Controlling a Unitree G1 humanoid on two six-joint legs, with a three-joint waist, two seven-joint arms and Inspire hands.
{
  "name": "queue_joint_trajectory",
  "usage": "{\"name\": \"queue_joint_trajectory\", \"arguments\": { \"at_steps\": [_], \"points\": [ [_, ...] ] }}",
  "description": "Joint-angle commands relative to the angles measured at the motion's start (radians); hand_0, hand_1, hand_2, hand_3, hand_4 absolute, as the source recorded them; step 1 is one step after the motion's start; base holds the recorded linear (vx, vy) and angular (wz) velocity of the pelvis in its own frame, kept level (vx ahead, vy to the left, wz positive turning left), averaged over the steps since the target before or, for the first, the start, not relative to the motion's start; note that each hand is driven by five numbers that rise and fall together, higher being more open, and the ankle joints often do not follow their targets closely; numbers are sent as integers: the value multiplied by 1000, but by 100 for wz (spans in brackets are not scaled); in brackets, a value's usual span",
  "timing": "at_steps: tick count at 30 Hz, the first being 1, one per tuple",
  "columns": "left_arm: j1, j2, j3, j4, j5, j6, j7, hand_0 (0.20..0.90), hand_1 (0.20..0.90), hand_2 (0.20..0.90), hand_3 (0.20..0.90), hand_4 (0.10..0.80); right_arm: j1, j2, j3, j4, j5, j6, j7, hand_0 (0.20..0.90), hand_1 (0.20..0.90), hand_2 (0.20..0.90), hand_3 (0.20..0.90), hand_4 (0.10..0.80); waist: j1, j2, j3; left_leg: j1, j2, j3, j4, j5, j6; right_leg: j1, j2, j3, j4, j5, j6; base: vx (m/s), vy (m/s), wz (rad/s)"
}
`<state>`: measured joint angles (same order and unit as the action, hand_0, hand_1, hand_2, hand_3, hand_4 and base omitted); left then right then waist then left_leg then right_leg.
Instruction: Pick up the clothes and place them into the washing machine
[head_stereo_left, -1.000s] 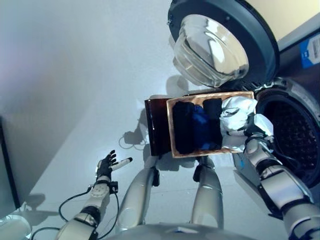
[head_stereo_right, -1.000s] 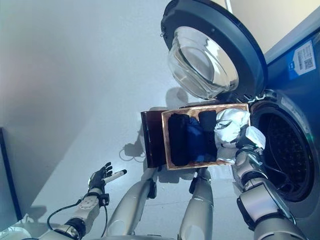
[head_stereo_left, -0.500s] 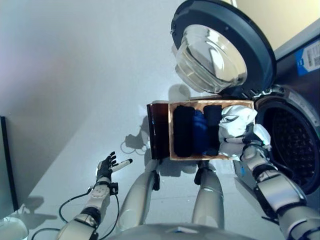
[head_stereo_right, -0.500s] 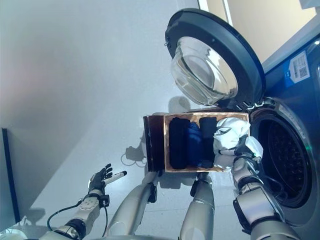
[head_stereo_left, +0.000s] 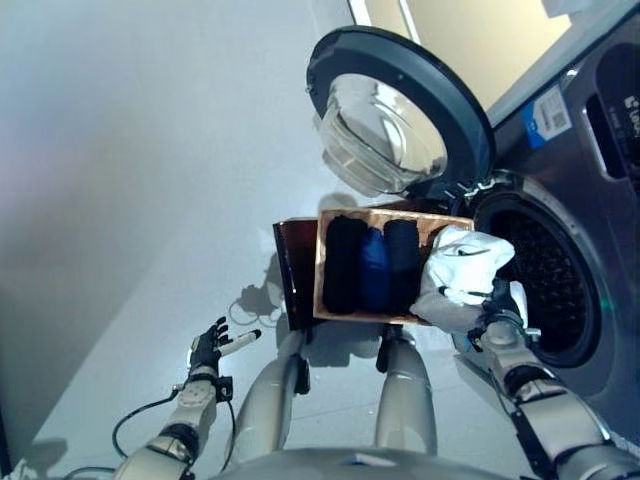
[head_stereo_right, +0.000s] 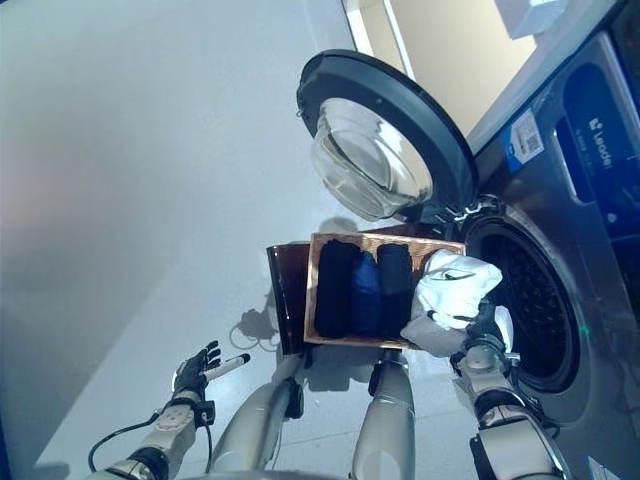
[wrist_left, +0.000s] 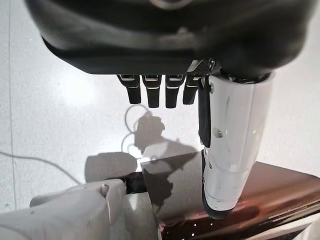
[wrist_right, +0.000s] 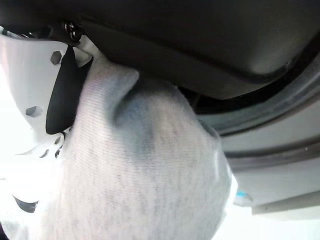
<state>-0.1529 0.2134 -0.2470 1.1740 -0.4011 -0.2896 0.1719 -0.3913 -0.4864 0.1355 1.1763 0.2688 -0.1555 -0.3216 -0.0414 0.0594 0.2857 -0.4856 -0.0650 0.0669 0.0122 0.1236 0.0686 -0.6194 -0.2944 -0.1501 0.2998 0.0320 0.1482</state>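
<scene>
**Garment held at the drum's rim**

The right hand (head_stereo_left: 497, 312) clutches a white garment (head_stereo_left: 458, 276), bunched at the box's (head_stereo_left: 395, 217) 3 o'clock edge, just beside the washer's (head_stereo_left: 585, 190) open drum (head_stereo_left: 538, 278). The door (head_stereo_left: 395, 120) stands swung wide at 12 o'clock. Dark rolled clothes (head_stereo_left: 368, 264) fill the box (three side by side). The left hand (head_stereo_left: 209, 346), fingers relaxed and empty, hangs over bare floor (head_stereo_left: 130, 170) at 8 o'clock.
</scene>
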Motion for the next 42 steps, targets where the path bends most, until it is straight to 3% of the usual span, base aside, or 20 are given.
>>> {"name": "queue_joint_trajectory", "arguments": {
  "at_steps": [1, 9, 14, 21, 33, 42],
  "points": [
    [45, 73, 55, 7, -30, -26, 5, 900, 900, 900, 900, 800, -6, -42, -124, -69, 255, -145, 5, 200, 200, 200, 200, 300, -5, -47, 18, 27, 30, 29, 141, -139, -103, 141, -45, 32, -280, 223, 49, 32, 1, -8],
    [40, 38, 41, 19, -54, -19, 11, 900, 900, 900, 900, 800, -76, 116, -388, -16, 905, -295, 114, 200, 200, 200, 200, 300, -5, -26, 12, 44, 31, 33, 130, -148, -106, 160, -40, 27, -294, 210, 48, 27, 11, -6],
    [32, 18, 27, 29, -86, -5, 11, 900, 900, 900, 900, 800, -105, 178, -421, -2, 1091, -295, 153, 200, 200, 200, 200, 300, -1, -13, 12, 45, 26, 35, 124, -146, -108, 159, -44, 32, -299, 211, 49, 8, 2, 0],
    [44, 0, 13, 30, -106, -5, 1, 900, 900, 900, 900, 800, -171, 185, -488, -3, 1199, -353, 160, 200, 200, 200, 200, 300, 6, 25, 17, 40, 15, 38, 116, -138, -105, 145, -51, 40, -294, 210, 48, 9, 8, 0],
    [51, -16, -20, 33, -96, -11, -10, 900, 900, 900, 900, 800, -284, 48, -530, -4, 1167, -400, 108, 200, 200, 200, 200, 300, 30, 89, 9, 47, 22, 30, 83, -126, -112, 124, -50, 47, -270, 182, 46, 9, -5, 0],
    [38, -25, -32, 28, -98, -21, -2, 900, 900, 900, 900, 800, -366, -35, -519, -47, 1146, -450, 78, 200, 200, 200, 200, 300, 41, 116, 7, 60, 40, 23, 4, -67, -129, 101, -40, 43, -265, 175, 39, 12, -23, -1]
  ]
}}
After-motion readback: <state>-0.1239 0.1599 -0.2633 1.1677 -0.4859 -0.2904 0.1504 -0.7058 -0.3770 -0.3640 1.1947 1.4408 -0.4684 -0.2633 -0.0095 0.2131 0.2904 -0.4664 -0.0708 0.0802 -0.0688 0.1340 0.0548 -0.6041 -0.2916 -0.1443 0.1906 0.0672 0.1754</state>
